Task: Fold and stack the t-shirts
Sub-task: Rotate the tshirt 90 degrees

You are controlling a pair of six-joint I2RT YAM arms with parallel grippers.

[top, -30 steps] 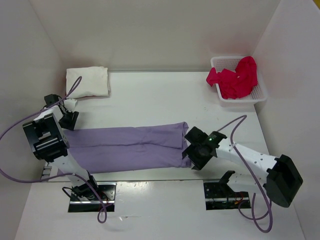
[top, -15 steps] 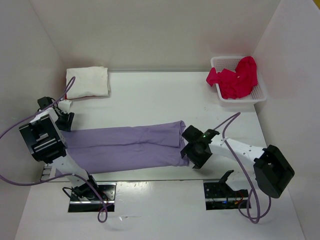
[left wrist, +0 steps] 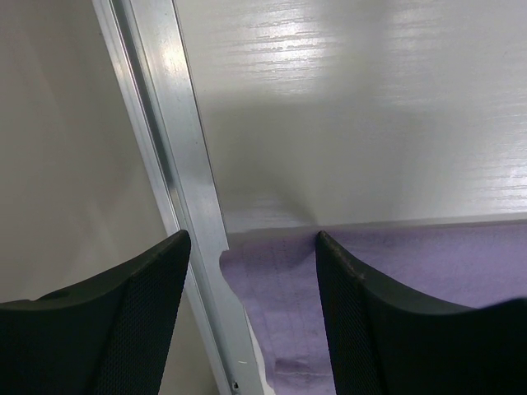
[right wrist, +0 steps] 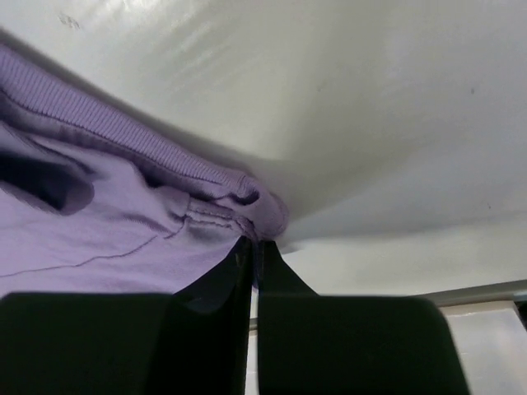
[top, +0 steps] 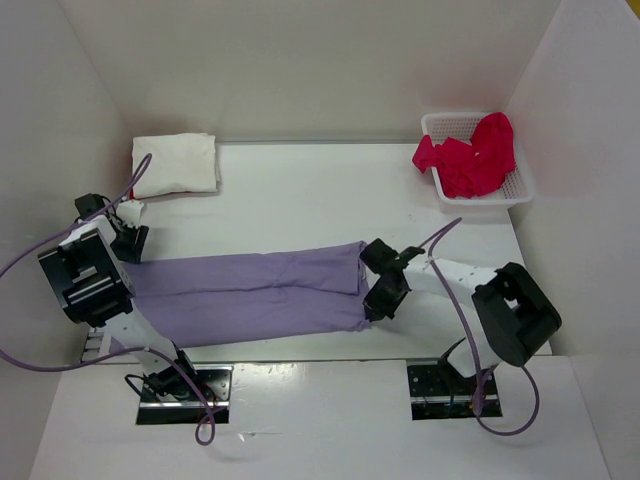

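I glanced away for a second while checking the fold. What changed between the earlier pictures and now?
The right gripper slid left onto the lavender shirt at its right end and shut on its hem. The left gripper edged slightly left, open at the shirt's other end. The lavender shirt shifted slightly left; the folded white shirt and the red shirt in the basket stayed put.

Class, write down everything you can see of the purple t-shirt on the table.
The purple t-shirt is soft, plain lavender cloth, folded lengthwise into a long band, lying flat across the near part of the table. Its right end shows a stitched hem, bunched where the shut right gripper appears to pinch it. The open left gripper hangs over its left end.
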